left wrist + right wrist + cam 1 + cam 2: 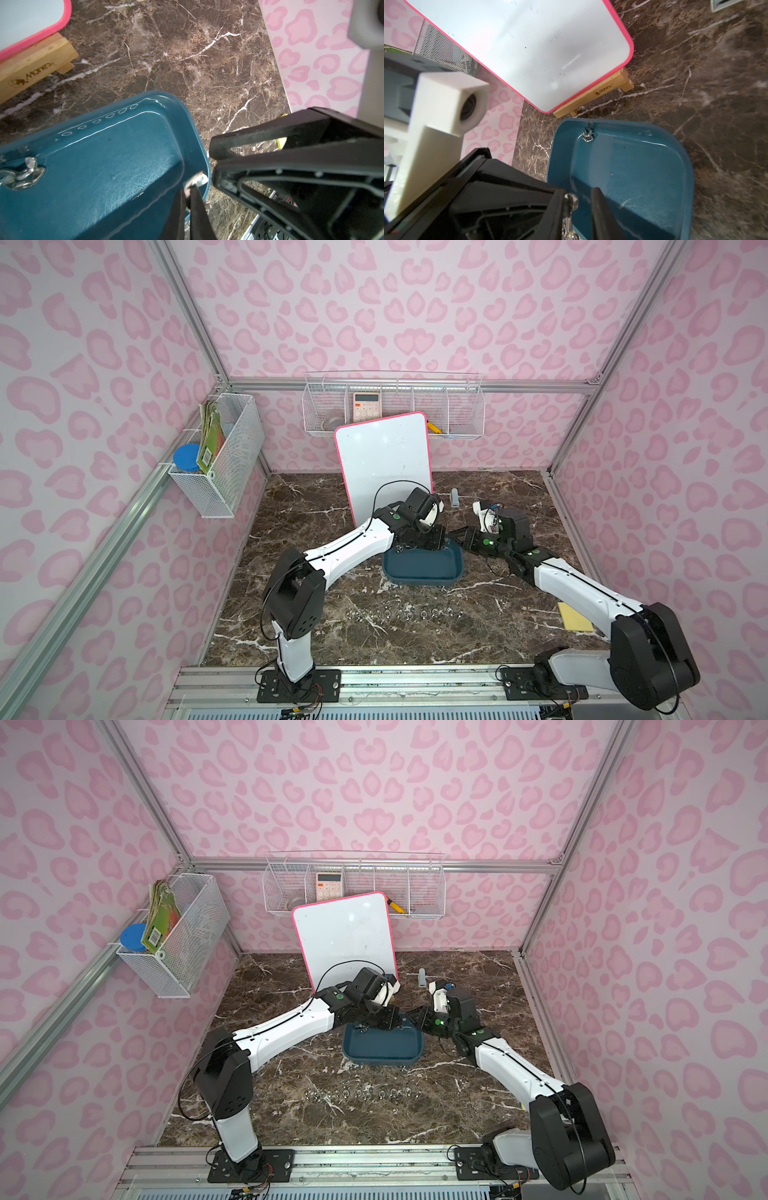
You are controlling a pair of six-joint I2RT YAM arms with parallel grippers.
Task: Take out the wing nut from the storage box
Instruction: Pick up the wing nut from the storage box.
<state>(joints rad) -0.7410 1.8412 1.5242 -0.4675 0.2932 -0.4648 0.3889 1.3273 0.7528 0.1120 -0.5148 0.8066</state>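
Left gripper (189, 190) is pinching a wing nut (197, 180) above the box (104, 166) corner; right gripper (580, 195) is standing narrow beside it, hold unclear. Advisable: holding still while the right gripper closes on the wing nut, then letting go

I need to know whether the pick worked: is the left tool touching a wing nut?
Touching. The left wrist view shows the left tool shut, with a wing nut pinched between its fingertips and no gap visible.

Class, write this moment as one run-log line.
left gripper: shut on wing nut | right gripper: close beside it, grip unclear | storage box: other wing nuts inside
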